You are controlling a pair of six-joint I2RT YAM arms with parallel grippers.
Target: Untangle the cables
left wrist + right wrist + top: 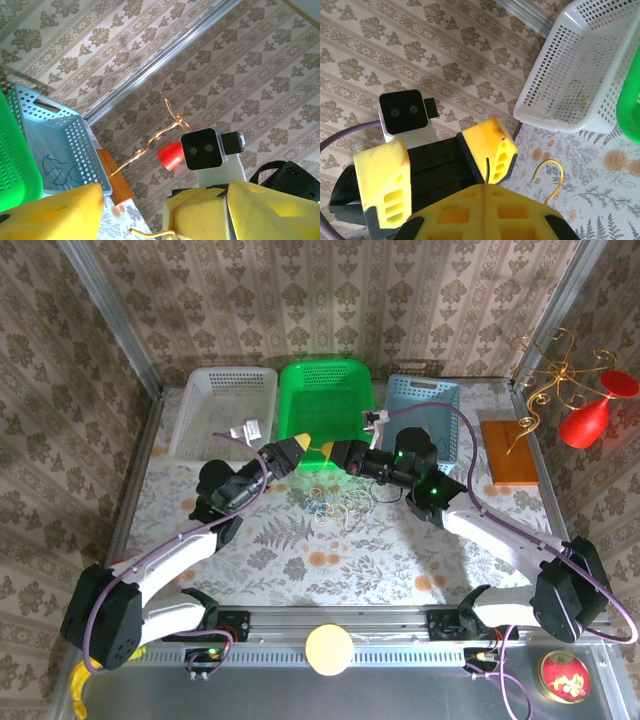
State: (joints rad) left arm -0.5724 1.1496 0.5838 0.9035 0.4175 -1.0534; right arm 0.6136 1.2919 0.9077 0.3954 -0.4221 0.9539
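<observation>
A loose tangle of thin cables (335, 508) lies on the floral cloth in front of the green basket. Above it my two grippers meet tip to tip. My right gripper (338, 453) (485, 186) is shut on a thin yellow cable, and a short strand (488, 170) sticks up from its closed pads. The cable's free end curls into a hook (552, 175) beside it. My left gripper (298, 452) (165, 202) is open, with its yellow fingers (490, 147) on either side of the right gripper's tip. A blue cord (62, 170) lies in the blue basket.
A white basket (225, 405), a green basket (325, 400) and a blue basket (425, 410) line the back. The white one holds a thin yellow cord. A wooden base with a gold wire stand (510, 450) and a red glass (590, 420) stand at the right.
</observation>
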